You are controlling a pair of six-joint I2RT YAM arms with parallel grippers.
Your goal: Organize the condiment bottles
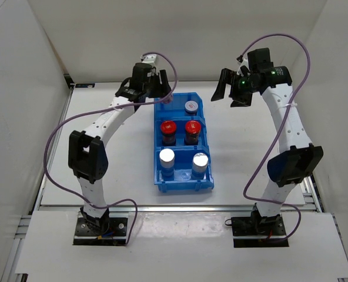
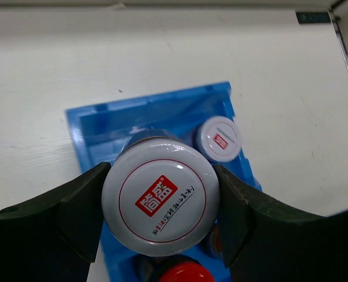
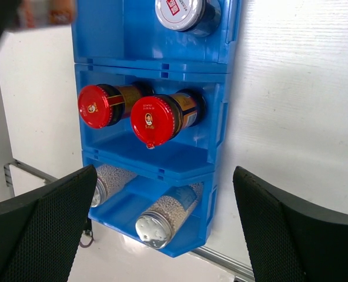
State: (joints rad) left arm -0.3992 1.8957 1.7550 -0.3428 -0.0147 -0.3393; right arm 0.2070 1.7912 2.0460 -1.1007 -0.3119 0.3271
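Note:
The blue bin (image 1: 183, 187) holds two red-capped jars (image 1: 168, 127) (image 1: 191, 127) in its middle compartment and two silver-topped jars (image 1: 166, 155) (image 1: 200, 160) in its near one. One printed-lid jar (image 1: 191, 106) stands at the far right. My left gripper (image 1: 156, 88) is shut on the other printed-lid jar (image 2: 160, 197) at the far-left compartment. It is held clear of the floor. My right gripper (image 1: 233, 88) is open and empty, raised to the right of the bin. Its view shows the red caps (image 3: 152, 120) and silver tops (image 3: 154, 230).
The bin stands in the middle of a white table (image 1: 250, 153) with white walls on three sides. A metal rail (image 1: 180, 207) runs along the near edge. Purple cables (image 1: 56, 147) loop beside both arms.

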